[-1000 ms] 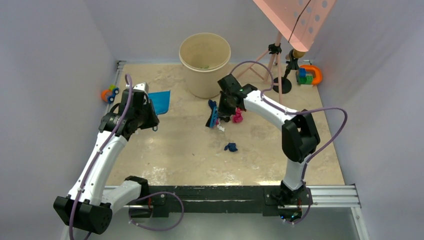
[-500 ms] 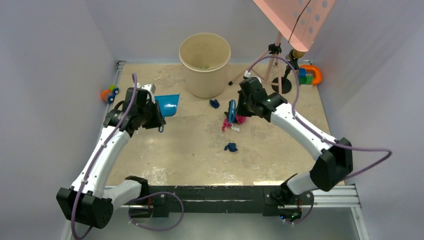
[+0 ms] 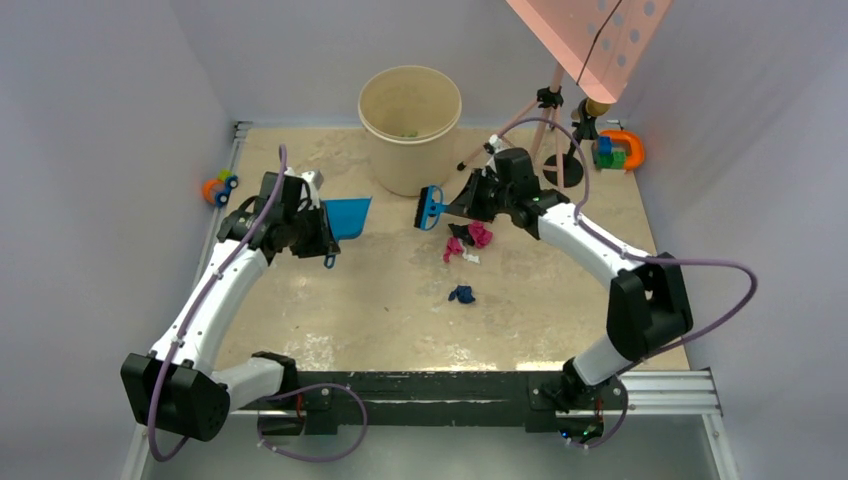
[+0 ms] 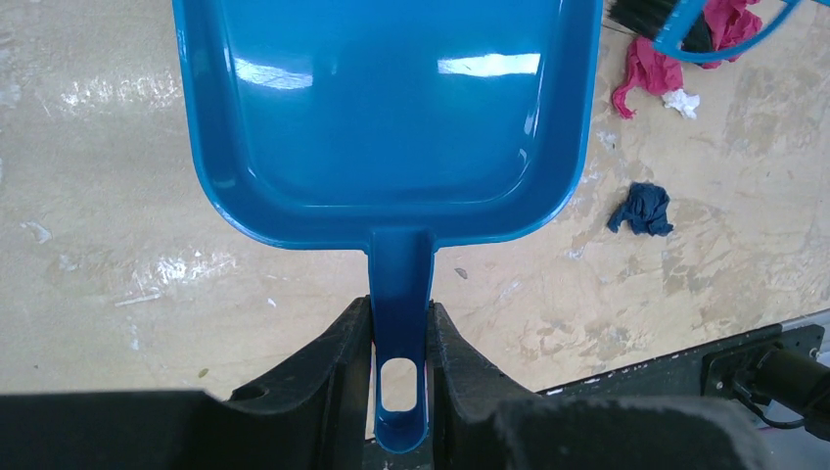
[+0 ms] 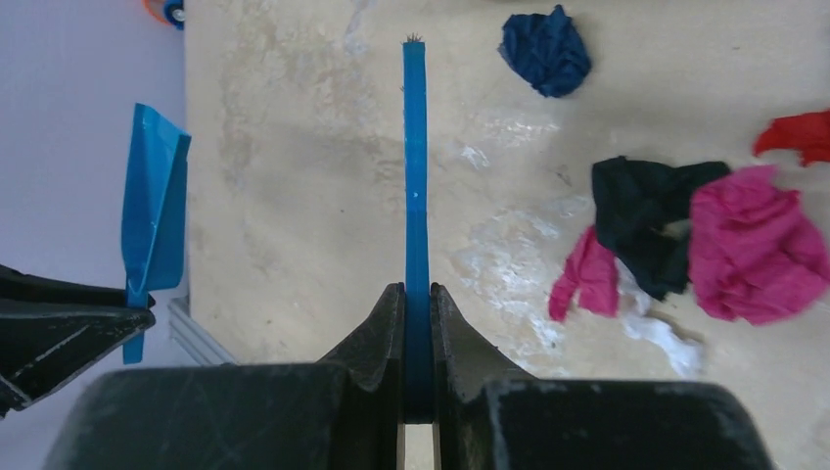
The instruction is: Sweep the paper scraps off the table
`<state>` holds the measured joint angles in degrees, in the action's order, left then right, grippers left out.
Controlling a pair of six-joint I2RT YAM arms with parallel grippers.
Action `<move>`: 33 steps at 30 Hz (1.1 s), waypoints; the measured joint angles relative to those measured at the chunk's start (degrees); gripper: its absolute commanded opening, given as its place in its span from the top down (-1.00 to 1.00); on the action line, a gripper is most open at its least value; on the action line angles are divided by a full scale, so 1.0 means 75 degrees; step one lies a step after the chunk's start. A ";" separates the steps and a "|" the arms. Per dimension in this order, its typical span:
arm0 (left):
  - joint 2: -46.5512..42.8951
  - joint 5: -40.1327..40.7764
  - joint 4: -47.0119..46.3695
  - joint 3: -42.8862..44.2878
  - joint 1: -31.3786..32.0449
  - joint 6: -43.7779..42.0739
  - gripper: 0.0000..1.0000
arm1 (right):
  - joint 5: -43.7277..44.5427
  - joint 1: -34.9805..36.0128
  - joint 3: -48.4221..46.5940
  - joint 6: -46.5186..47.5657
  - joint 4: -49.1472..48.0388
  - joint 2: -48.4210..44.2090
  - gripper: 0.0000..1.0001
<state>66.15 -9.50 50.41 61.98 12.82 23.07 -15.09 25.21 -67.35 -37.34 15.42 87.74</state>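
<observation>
My left gripper [image 3: 318, 240] [image 4: 399, 343] is shut on the handle of a blue dustpan [image 3: 347, 216] [image 4: 391, 108], whose mouth points to the back. My right gripper [image 3: 470, 203] [image 5: 418, 304] is shut on a blue brush [image 3: 431, 207] [image 5: 416, 176], held edge-on in front of the bucket. On the table [image 3: 380, 300], a pink wad [image 3: 480, 235] [image 5: 754, 245], a black wad [image 5: 646, 215], a small pink scrap [image 3: 452, 248] and a white bit [image 3: 468, 258] cluster below the brush. One dark blue wad [image 3: 461, 294] [image 4: 641, 208] lies nearer me. Another dark blue wad [image 5: 546, 49] lies by the brush tip, and a red scrap [image 5: 798, 132] lies at the right wrist view's edge.
A beige bucket [image 3: 410, 125] stands at the back centre. An orange-blue toy car [image 3: 218, 187] sits at the left edge. Toy blocks with an orange ring [image 3: 620, 150] sit back right, beside a tripod stand [image 3: 555, 130] under a pink perforated board [image 3: 600, 40].
My right gripper has swung the brush back left to in front of the bucket. My left arm has carried the dustpan rightward toward the scraps.
</observation>
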 measured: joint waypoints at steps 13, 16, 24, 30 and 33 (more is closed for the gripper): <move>-0.0006 -0.0067 0.0000 0.0000 0.0000 -0.0017 1.00 | 0.0093 -0.0038 0.0571 -0.2037 -0.2139 0.1714 1.00; -0.0009 -0.0076 -0.0003 0.0000 0.0000 -0.0017 1.00 | 0.0484 -0.0210 0.0836 -0.2264 -0.1853 0.1722 1.00; -0.0009 -0.0143 -0.0009 0.0000 0.0000 -0.0017 1.00 | 0.1891 -0.0335 0.1518 -0.2256 -0.0417 -0.0370 1.00; -0.0009 -0.0163 -0.0009 0.0000 0.0000 -0.0017 1.00 | 0.1851 -0.0344 0.1515 -0.0956 0.0154 -0.1836 1.00; -0.0009 -0.0166 -0.0012 0.0000 0.0000 -0.0017 1.00 | 0.1177 -0.0315 0.1227 0.0003 0.0632 -0.1926 1.00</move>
<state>66.08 -10.74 50.33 61.98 12.82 22.94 -6.26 22.85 -58.15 -37.32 20.16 73.30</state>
